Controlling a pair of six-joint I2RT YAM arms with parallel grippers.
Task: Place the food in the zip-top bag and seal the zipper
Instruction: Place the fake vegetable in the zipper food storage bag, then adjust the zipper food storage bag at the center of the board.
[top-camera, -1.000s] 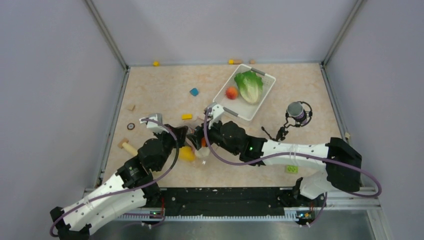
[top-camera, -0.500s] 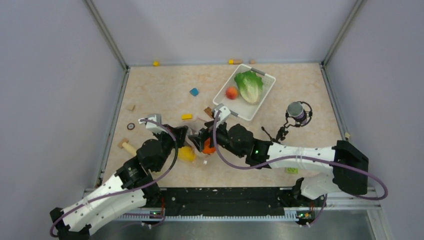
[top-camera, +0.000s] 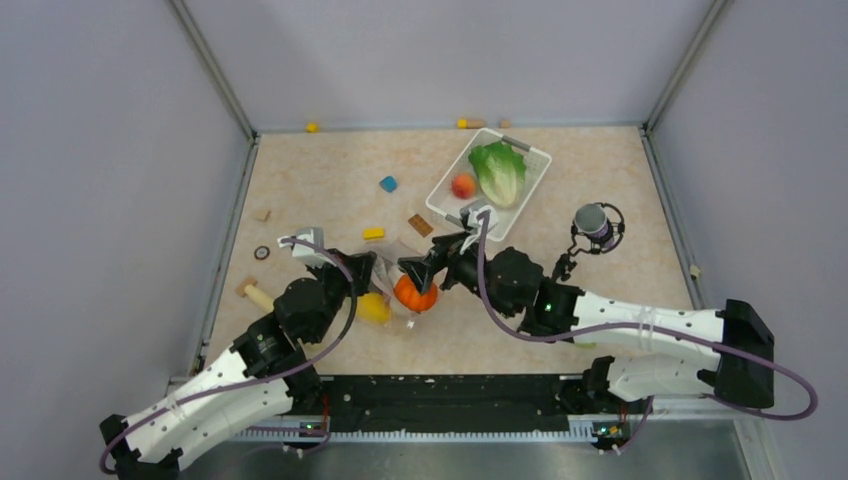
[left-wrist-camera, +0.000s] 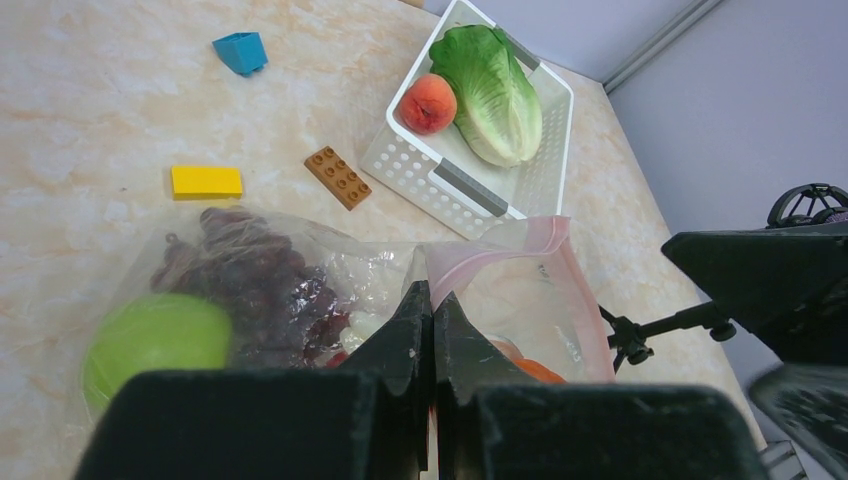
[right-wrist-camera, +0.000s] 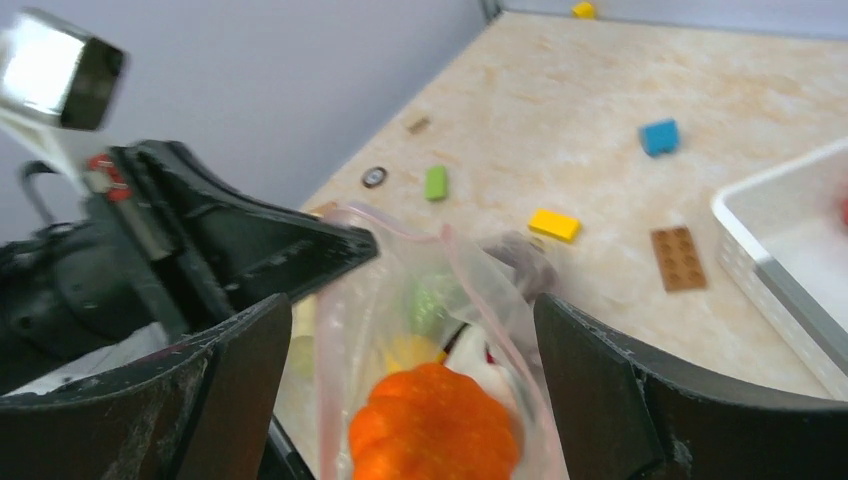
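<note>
— What lay nearest?
— One green block (top-camera: 583, 339), by your right arm's base.

— And my left gripper?
— Your left gripper (left-wrist-camera: 432, 300) was pinched tight on the mouth edge of the bag (left-wrist-camera: 375, 275), with its fingers closed and only plastic between them.

— The right one?
— Your right gripper (right-wrist-camera: 412, 310) stood spread wide over the bag and held nothing. The pumpkin (right-wrist-camera: 435, 432) sat lower, between its fingers and touching neither, in the bag's open mouth.

— Where was the bag?
— It lay on the table (top-camera: 330, 170) between your two grippers. Its pink zipper (left-wrist-camera: 495, 247) gaped unsealed.

— How much food was in it?
— You had at least five pieces there: one pumpkin, one lemon (top-camera: 373, 308), one lime (left-wrist-camera: 155, 338), one bunch of grapes (left-wrist-camera: 250, 275) and one white piece.

— What loose things lay beyond?
— Just past the bag you had one yellow block (left-wrist-camera: 206, 181) and one brown block (left-wrist-camera: 339, 177). Off to your left a second green block (right-wrist-camera: 435, 182) lay beside one small ring (right-wrist-camera: 375, 177). One blue block (left-wrist-camera: 241, 50) lay farther back.

— The rest of the food?
— Two pieces sat in the one white basket (left-wrist-camera: 415, 170) behind the brown block. They were one lettuce (left-wrist-camera: 490, 90) and one peach (left-wrist-camera: 427, 103), side by side.

— Anything at the far wall?
— Two yellow bits (top-camera: 312, 127) and two tan bits (top-camera: 468, 123), all too small for you to tell more.
</note>
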